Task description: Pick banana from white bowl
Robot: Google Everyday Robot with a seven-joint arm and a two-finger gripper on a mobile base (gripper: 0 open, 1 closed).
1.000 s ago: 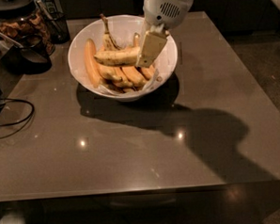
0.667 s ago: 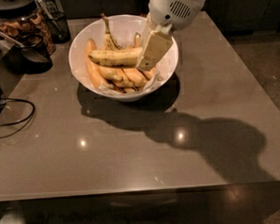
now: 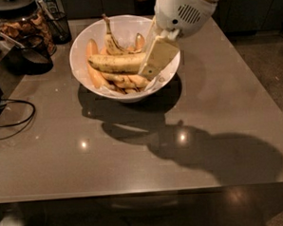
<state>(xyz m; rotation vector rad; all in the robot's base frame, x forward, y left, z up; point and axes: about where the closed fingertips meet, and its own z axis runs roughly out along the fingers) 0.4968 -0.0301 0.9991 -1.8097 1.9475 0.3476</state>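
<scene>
Pale gripper covers the speckled banana's right end above the glossy white bowl; it holds the banana. A dark mesh cup stands upper left.

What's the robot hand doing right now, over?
Hand raised above white bowl, at right end of banana. Banana held up above other fruit. Nothing else covering it.

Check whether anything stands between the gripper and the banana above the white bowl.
Nothing visible does. The gripper is above the white bowl at one end of the banana, which is held up above the other fruit.
</scene>
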